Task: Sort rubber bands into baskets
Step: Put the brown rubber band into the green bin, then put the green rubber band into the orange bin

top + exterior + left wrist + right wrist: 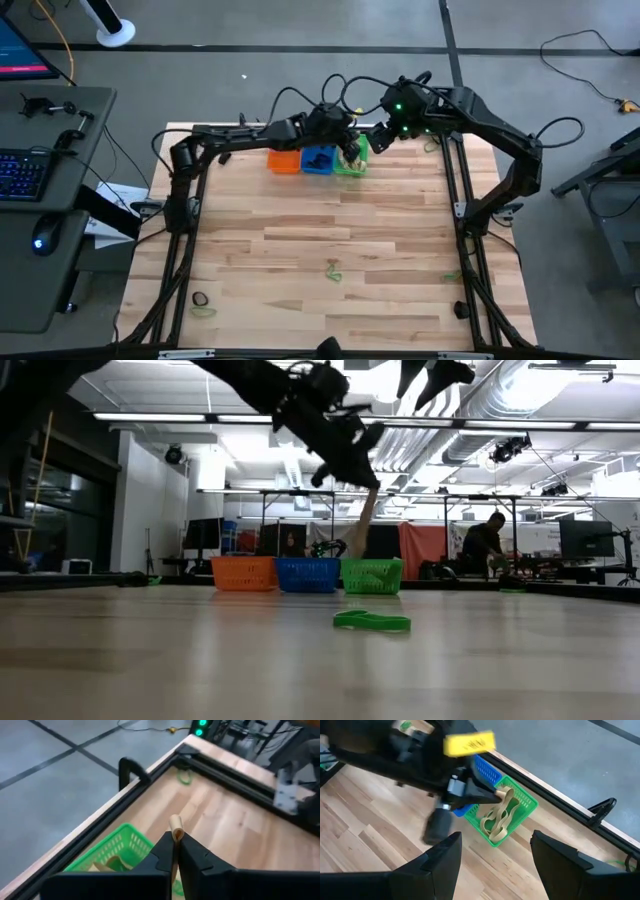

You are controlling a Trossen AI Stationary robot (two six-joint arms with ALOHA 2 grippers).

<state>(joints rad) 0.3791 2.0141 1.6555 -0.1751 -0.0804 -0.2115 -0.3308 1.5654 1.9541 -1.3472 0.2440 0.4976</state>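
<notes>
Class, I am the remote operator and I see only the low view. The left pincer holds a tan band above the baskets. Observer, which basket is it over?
Observer: The green basket; the tan rubber band hangs from the left pincer into it.
Operator: Is that basket empty?
Observer: No, the right wrist view shows tan loops already lying inside it.
Operator: What is the right pincer doing?
Observer: The right pincer hangs open above the table, near the green basket, holding nothing.
Operator: Any bands left on the table?
Observer: Yes, a green band lies mid-table, with more near the front left corner.
</notes>
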